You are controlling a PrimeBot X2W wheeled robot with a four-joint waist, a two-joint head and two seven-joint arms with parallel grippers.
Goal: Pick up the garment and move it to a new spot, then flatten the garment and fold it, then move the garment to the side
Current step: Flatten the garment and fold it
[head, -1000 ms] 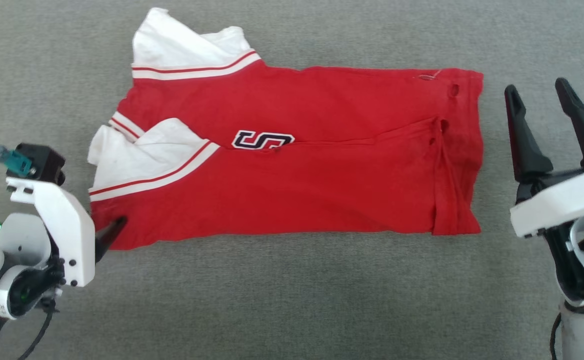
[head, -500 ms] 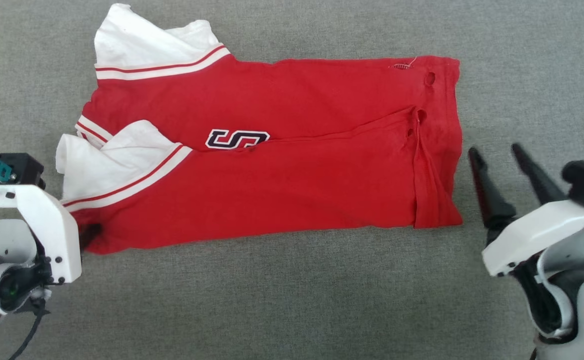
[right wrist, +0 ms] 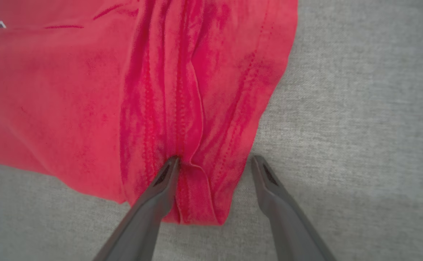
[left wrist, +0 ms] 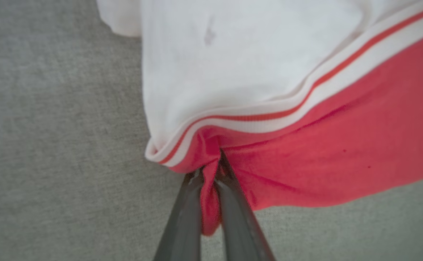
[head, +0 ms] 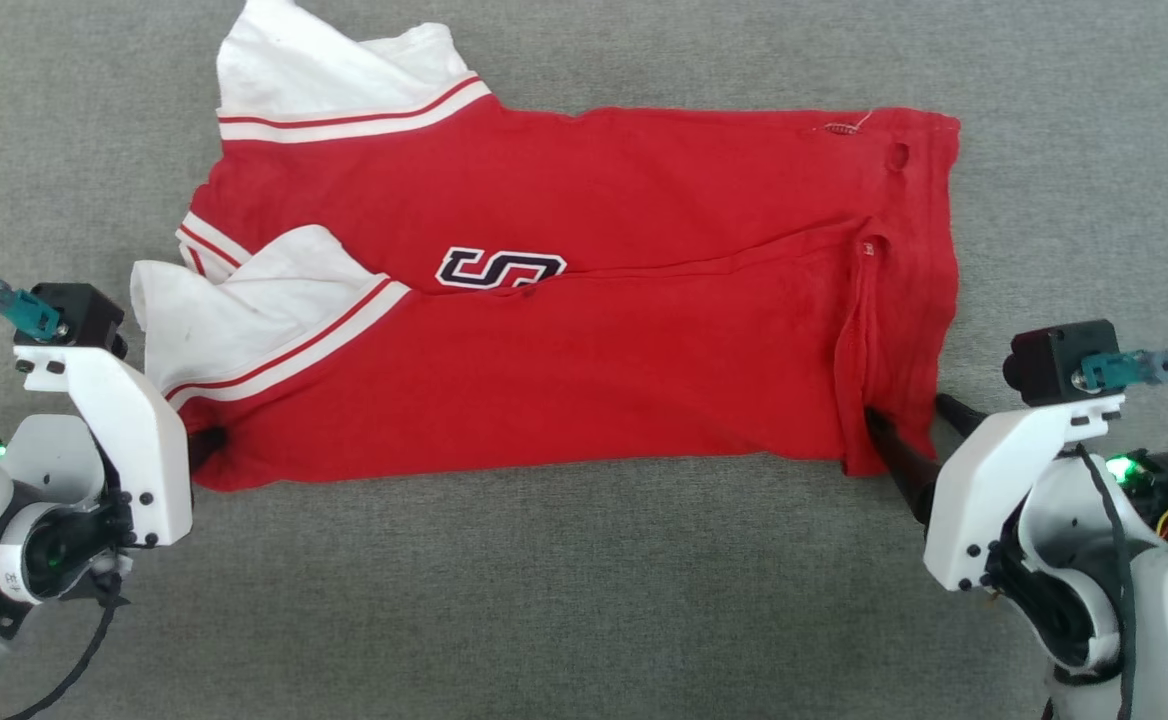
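Head view: the shirt (head: pixel 594 350) lies spread on the grey carpet (head: pixel 584 600), reaching from one gripper to the other. The left gripper (head: pixel 209 442) is at its near sleeve-side corner, and the right gripper (head: pixel 904 408) sits at its near hem corner.

Left wrist view: the left gripper (left wrist: pixel 211 170) is pinched tight on a bunched red fold of the shirt (left wrist: pixel 342 152), with the white sleeve (left wrist: pixel 233 65) just beyond the tips.

Right wrist view: the right gripper (right wrist: pixel 216 159) is spread apart. One tip rests on the shirt (right wrist: pixel 70 90) at its hem fold, the other is on the carpet just off the edge, and the corner lies between them.
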